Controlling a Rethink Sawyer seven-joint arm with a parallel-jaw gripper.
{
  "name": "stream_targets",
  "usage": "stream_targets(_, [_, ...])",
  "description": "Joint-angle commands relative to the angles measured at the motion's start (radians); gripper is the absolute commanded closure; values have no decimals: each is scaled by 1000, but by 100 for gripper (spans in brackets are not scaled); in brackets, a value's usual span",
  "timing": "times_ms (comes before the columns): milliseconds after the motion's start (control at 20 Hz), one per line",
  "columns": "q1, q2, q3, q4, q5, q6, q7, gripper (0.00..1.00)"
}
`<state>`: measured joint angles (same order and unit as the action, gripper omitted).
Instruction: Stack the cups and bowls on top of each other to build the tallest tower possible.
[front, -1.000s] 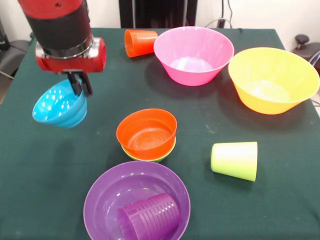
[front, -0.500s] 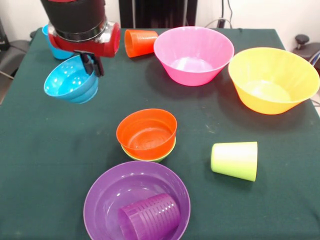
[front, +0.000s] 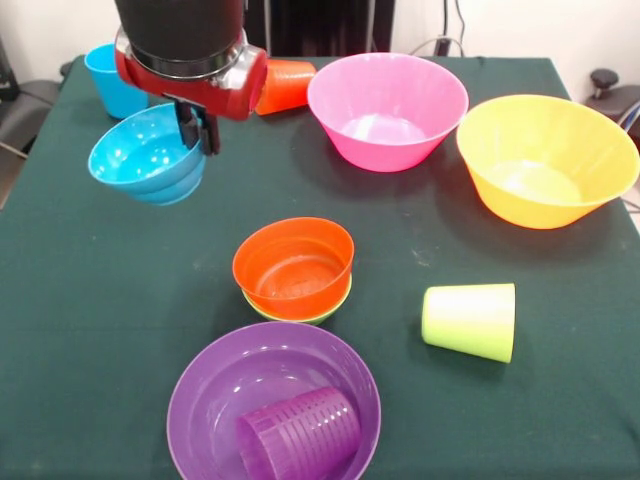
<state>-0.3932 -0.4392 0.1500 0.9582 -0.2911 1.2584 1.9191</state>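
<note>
My gripper is shut on the rim of the small blue bowl and holds it tilted above the table, at the far left. The small orange bowl sits nested in the small green bowl at the table's middle. The purple cup lies on its side inside the wide purple bowl at the front. The lime green cup lies on its side at the right. The orange cup lies on its side behind my gripper. The blue cup stands upright at the far left.
The large pink bowl and the large yellow bowl stand upright at the far right. The dark green table has an edge at the left.
My gripper has carried the blue bowl up and to the right, toward the far side of the table. The blue cup has come into sight behind it.
</note>
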Motion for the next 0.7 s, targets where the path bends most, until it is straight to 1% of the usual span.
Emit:
stream_targets(50, [118, 118, -118, -259, -139, 125, 245, 100])
stream_targets(150, [146, 142, -157, -324, -175, 148, 251, 100])
stream_targets(250, [170, 171, -190, -394, -211, 175, 237, 100])
stream_targets(300, [182, 178, -206, -408, -229, 169, 233, 100])
stream_targets(400, [201, 193, -234, -430, -243, 169, 238, 100])
stream_targets(550, [224, 208, -262, -440, -240, 161, 260, 100])
stream_targets(700, [248, 224, -280, -445, -215, 171, 301, 100])
